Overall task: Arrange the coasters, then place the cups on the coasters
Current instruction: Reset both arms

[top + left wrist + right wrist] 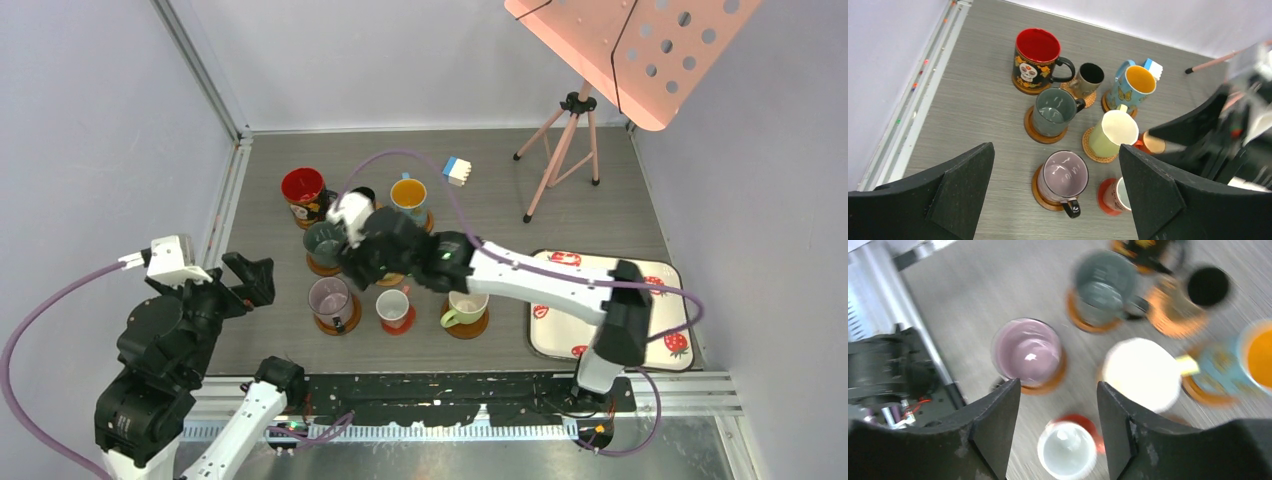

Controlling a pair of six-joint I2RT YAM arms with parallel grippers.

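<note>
Several cups stand on round coasters in a cluster: a red-inside skull mug (303,188), a blue mug with yellow inside (408,193), a dark green mug (324,243), a purple mug (330,298), a small white cup (393,305) on a red coaster (1107,192), and a cream-green mug (466,307). My right gripper (352,262) hovers open over the cluster's middle. Nothing sits between its jaws, and the white cup (1067,450) is below them. A cream mug (1115,132) stands on a woven coaster (1093,150). My left gripper (250,280) is open, left of the cups.
A white tray with red marks (560,335) lies at the right under the right arm. A blue-and-white block (457,170) sits behind the cups. A pink stand on a tripod (565,140) occupies the back right. A metal rail (225,200) runs along the left.
</note>
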